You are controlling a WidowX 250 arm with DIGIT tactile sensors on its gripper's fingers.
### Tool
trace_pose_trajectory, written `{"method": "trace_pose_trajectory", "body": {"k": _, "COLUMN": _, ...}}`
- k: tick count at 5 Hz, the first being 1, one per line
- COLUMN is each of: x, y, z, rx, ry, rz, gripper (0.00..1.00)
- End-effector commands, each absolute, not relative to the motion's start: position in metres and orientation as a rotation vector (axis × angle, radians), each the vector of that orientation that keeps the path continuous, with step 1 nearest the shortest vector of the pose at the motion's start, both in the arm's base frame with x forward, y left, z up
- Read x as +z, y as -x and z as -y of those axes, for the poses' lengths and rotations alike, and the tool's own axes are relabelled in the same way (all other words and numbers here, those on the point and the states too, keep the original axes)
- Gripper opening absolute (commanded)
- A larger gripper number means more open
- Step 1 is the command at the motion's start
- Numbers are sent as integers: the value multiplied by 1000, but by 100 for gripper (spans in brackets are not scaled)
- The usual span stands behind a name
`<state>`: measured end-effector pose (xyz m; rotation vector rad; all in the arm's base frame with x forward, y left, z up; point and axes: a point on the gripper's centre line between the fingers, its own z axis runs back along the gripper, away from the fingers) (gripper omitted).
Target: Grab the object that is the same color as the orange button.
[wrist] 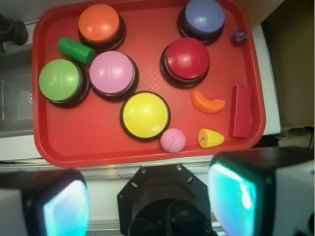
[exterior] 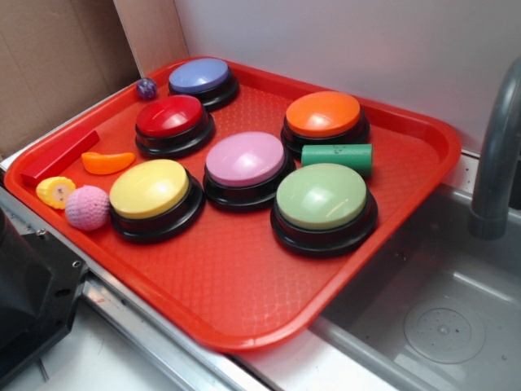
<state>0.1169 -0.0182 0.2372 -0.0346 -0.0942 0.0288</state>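
Note:
The orange wedge-shaped object [exterior: 107,162] [wrist: 207,103] lies on the red tray [exterior: 244,285] [wrist: 93,142] near its left edge, between the red bar [exterior: 59,157] [wrist: 240,111] and the red button [exterior: 173,122] [wrist: 186,60]. The orange button [exterior: 324,116] [wrist: 99,24] stands at the tray's far side. In the wrist view my gripper [wrist: 150,206] is open, high above the tray's near rim, with nothing between its fingers [wrist: 231,191]. The gripper does not show in the exterior view.
Blue [exterior: 201,78], pink [exterior: 244,162], yellow [exterior: 151,192] and green [exterior: 322,199] buttons fill the tray. A green cylinder [exterior: 337,155], pink ball [exterior: 86,207], yellow corn toy [exterior: 55,191] and small purple ball [exterior: 146,88] lie among them. A sink [exterior: 440,326] and faucet [exterior: 496,155] are at right. The robot base [wrist: 165,201] sits below the gripper.

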Motion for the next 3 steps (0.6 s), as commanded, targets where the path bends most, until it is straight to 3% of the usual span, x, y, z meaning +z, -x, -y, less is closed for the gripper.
{"method": "trace_pose_trajectory", "body": {"k": 1, "x": 237, "y": -117, "z": 18, "rx": 29, "ry": 35, "rz": 94, "gripper": 100}}
{"method": "trace_pose_trajectory", "body": {"k": 2, "x": 225, "y": -131, "z": 8, "rx": -93, "ry": 37, "rz": 106, "gripper": 100}}
{"method": "trace_pose_trajectory", "body": {"k": 3, "x": 200, "y": -156, "z": -6, "rx": -234, "ry": 87, "rz": 116, "gripper": 100}}
